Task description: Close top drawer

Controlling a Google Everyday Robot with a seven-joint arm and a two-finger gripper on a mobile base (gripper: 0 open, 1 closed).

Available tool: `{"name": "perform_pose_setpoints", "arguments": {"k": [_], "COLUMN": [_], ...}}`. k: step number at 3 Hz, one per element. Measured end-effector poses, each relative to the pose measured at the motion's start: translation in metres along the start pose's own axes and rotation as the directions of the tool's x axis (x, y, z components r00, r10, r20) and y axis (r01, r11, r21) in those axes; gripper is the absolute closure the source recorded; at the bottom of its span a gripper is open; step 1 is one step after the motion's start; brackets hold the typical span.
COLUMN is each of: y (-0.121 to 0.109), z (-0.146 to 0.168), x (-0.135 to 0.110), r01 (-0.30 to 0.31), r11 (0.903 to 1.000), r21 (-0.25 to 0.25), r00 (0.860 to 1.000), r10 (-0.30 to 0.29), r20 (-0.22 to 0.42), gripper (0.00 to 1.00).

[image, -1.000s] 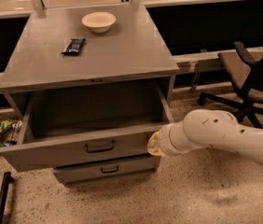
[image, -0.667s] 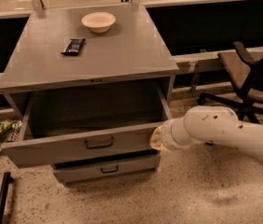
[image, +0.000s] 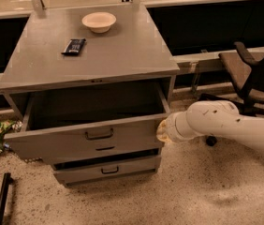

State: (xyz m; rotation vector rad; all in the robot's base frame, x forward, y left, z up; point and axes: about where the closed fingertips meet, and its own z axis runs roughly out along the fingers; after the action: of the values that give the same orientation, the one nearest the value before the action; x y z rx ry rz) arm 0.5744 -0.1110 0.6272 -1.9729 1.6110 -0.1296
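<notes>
Count: one grey cabinet, one top drawer, and two drawers beneath it. The upper of those two shows its handle just below the top drawer's handle. On the cabinet top I see one pale bowl and one flat dark packet, well apart. One office chair stands to the right.

The floor is speckled and stone-like; dark panels run along the wall behind.

The top drawer is pulled out toward the camera, front panel facing me, long axis running left to right — the right end sits slightly higher in frame. The gripper sits at the right end of that front panel — it is closed, though I cannot tell whether it holds anything.
</notes>
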Motion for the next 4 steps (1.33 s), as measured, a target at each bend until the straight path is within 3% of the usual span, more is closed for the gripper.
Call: {"name": "perform_pose_setpoints", "arguments": {"k": [1,4], "y": [-0.015,-0.059], "z": [0.014,0.032], "x": [0.016,0.019], "r01": [0.016,0.051], "r11": [0.9999,0.9958], "r21": [0.005,0.076], "r00": [1.0,0.998], "r10": [-0.016,-0.049], "r20": [-0.018,-0.025], "gripper": [1.0,1.0]}}
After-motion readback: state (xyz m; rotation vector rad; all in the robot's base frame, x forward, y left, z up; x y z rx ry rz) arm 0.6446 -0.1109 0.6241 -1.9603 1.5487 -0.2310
